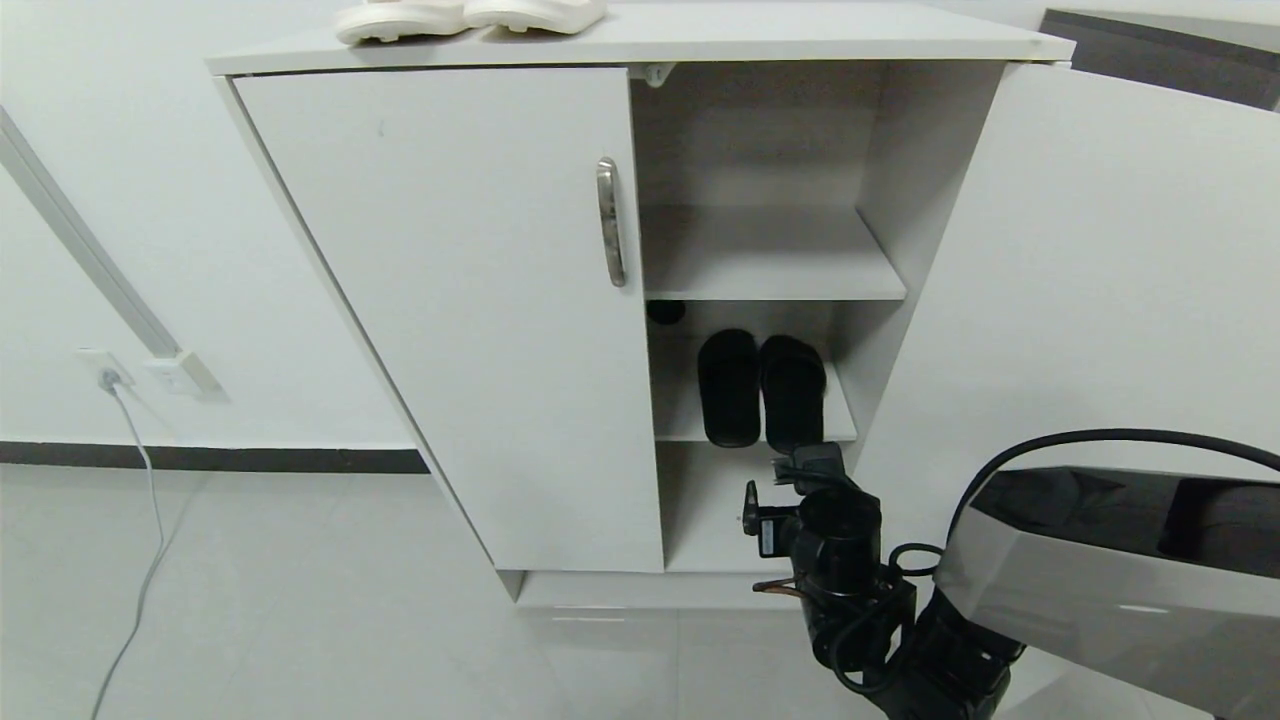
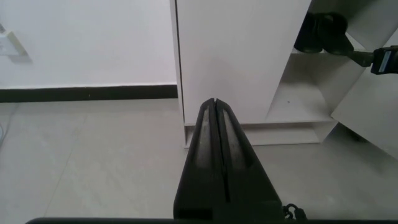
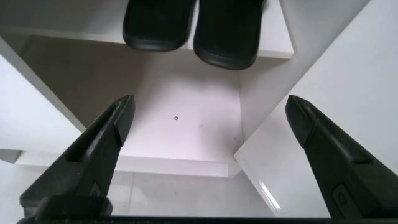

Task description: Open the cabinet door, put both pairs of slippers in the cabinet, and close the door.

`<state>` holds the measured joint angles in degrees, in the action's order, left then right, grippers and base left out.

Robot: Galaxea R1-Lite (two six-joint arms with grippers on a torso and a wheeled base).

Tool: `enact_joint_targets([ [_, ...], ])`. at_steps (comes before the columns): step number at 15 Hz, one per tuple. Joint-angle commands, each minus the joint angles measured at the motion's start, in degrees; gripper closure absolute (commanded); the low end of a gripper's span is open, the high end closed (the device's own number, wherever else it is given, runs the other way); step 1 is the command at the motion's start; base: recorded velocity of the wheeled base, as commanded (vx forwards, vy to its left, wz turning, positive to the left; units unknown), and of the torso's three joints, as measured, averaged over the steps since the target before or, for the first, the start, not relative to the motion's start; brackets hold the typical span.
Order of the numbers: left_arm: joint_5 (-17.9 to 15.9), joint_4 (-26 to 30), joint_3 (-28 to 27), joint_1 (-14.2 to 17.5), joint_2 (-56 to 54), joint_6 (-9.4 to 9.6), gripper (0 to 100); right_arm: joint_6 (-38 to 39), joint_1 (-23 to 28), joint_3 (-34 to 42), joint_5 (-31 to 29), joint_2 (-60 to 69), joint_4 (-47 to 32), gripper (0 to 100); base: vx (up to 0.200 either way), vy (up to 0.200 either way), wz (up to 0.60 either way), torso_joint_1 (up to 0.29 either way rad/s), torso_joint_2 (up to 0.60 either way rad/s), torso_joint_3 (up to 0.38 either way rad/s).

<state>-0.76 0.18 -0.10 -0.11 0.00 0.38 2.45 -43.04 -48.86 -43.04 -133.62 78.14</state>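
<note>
The left claw (image 2: 214,102) is clenched on nothing, low over the floor (image 2: 93,155), facing the shut left door (image 1: 450,300) of the cabinet (image 1: 640,45). The right claw (image 3: 208,106) is spread wide and empty, just below the heels of the black slippers (image 1: 762,388) on the middle shelf (image 1: 680,420), beside the open right door (image 1: 1090,270). The white slippers (image 1: 470,15) lie on the cabinet top.

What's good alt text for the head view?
White cabinet with its right door open and left door shut, a pair of black slippers on its middle shelf. A white pair lies on the cabinet's top; the right gripper is before the opening, below the black pair.
</note>
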Motion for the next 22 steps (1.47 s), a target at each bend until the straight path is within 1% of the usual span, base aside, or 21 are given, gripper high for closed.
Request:
enact_joint_targets([
  [1,0.05,-0.01,0.01,0.02,0.0,-0.03,100,0.01,-0.02,0.08,-0.02,0.03,0.08,0,0.0,0.0,0.0,0.0,0.0,0.0],
  [9,-0.21,-0.01,0.01,0.02,0.09,0.06,100,0.01,-0.02,0.17,-0.11,0.64,-0.01,0,0.0,0.0,0.0,0.0,0.0,0.006],
  [19,-0.21,-0.01,0.01,0.02,0.0,0.15,100,-0.6,-0.11,0.08,-0.02,0.64,-0.09,0,0.0,0.0,0.0,0.002,0.0,0.187],
  [22,-0.12,-0.01,0.01,0.02,0.09,0.15,100,-0.78,-0.11,0.08,-0.02,0.73,-0.01,0,0.0,0.0,0.0,0.002,0.0,0.063],
])
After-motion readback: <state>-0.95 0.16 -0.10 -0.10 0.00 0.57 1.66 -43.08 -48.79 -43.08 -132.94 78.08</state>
